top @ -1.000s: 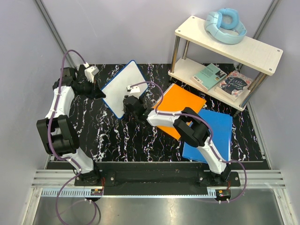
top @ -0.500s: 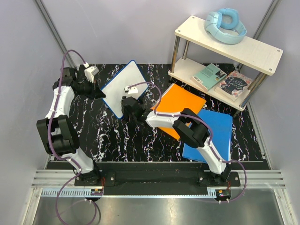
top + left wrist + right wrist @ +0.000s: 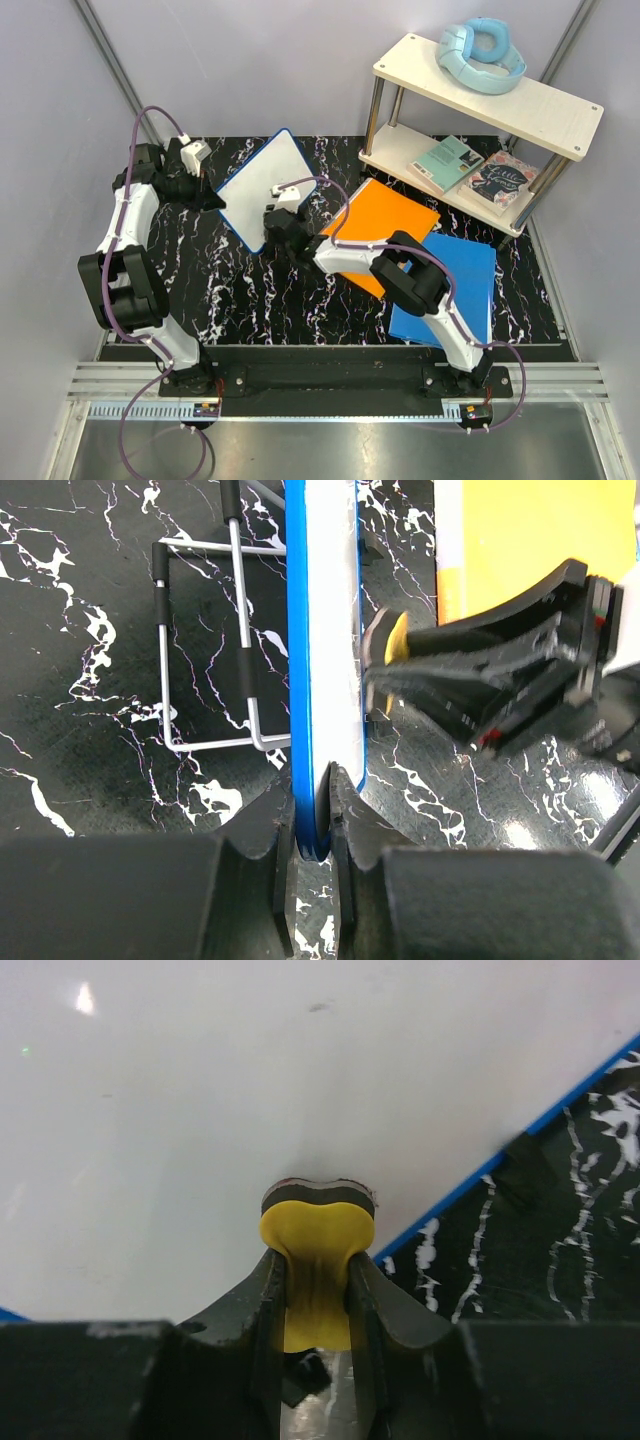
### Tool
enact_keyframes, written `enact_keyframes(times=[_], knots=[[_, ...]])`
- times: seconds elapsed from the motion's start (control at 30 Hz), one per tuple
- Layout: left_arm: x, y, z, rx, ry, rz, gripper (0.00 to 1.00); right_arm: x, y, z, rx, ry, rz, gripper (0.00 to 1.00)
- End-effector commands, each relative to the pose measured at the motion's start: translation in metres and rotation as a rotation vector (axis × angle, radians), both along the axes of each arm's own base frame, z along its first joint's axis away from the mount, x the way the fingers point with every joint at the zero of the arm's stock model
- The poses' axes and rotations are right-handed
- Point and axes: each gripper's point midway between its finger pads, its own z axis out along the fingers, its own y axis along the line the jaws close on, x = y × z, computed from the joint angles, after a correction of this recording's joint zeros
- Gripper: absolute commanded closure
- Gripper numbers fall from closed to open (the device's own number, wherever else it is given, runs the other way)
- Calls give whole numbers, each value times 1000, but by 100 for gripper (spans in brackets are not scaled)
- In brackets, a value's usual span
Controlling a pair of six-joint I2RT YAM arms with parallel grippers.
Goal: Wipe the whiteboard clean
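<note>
The whiteboard (image 3: 258, 185), white with a thin blue frame, stands tilted on the black marbled table; no writing shows on it. My left gripper (image 3: 212, 199) is shut on its left edge; in the left wrist view (image 3: 312, 825) the jaws clamp the blue frame (image 3: 300, 680) seen edge-on. My right gripper (image 3: 277, 222) is shut on a yellow eraser (image 3: 316, 1250) whose dark felt face presses against the white board surface (image 3: 250, 1090) near its lower blue edge. The eraser also shows in the left wrist view (image 3: 396, 640), touching the board.
A wire stand (image 3: 205, 650) lies behind the board. An orange folder (image 3: 392, 225) and a blue folder (image 3: 455, 285) lie to the right. A two-tier shelf (image 3: 480, 110) at the back right holds headphones (image 3: 480, 55) and books (image 3: 446, 163).
My right gripper with the eraser moved a little left along the board's lower part, then back right and slightly up. The left gripper and board stay put.
</note>
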Motion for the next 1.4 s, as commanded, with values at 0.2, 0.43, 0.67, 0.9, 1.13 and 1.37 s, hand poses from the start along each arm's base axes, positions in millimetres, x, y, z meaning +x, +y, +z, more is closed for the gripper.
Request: enact_keyframes(times=[0.2, 0.43, 0.67, 0.9, 1.13, 1.37], knots=[[-8, 24, -37, 138, 72, 15, 100, 33, -82, 47, 78, -46, -176, 100], [-2, 37, -26, 132, 45, 52, 100, 16, -83, 44, 106, 17, -125, 100], [-3, 50, -13, 102, 53, 79, 100, 2, -89, 39, 113, 71, -107, 100], [-7, 47, -17, 67, 106, 37, 100, -10, -98, 4, 96, 206, -128, 100], [-5, 46, -32, 40, 163, 29, 100, -8, -93, -40, 129, 365, -90, 93], [1, 60, -44, 88, 193, 45, 94, -10, -88, -52, 150, 428, -33, 62]])
